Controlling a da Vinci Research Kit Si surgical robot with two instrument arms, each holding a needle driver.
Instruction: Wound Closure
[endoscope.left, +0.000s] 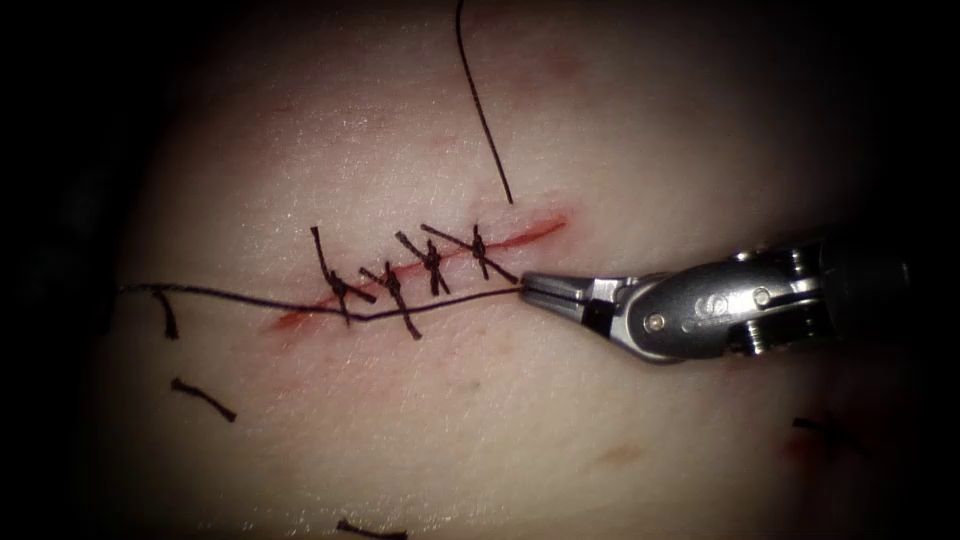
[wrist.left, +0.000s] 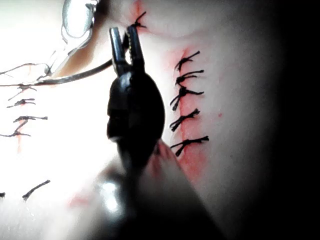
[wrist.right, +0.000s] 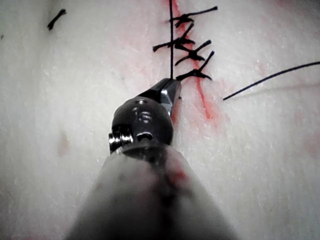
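The red-edged slit of the cut (endoscope.left: 420, 268) lies mid-way across the pale pork tissue (endoscope.left: 500, 420), its long axis running from about 8 o'clock up to 2 o'clock in the endoscope view. Four knotted black stitches (endoscope.left: 432, 262) already cross it, so most of its length looks drawn together; by my judgement the 2 o'clock end, past the last knot, has none across it and may be left to do, and the 8 o'clock tip shows a short red stretch.

A long dark thread (endoscope.left: 300, 300) runs along the 6 o'clock side of the cut from 9 o'clock, straight into the shiny steel right tool (endoscope.left: 532, 290), whose fingers are closed on its end just right of the stitches. A second loose strand (endoscope.left: 485, 120) trails off toward 12 o'clock.

The dark left tool (wrist.left: 126, 41) shows in its own wrist view, its fingers slightly parted, holding the long dark thread. A thin curved grey piece (wrist.left: 82, 76) beside it is part of that thread. Short cut thread ends (endoscope.left: 203, 398) lie scattered on the tissue.
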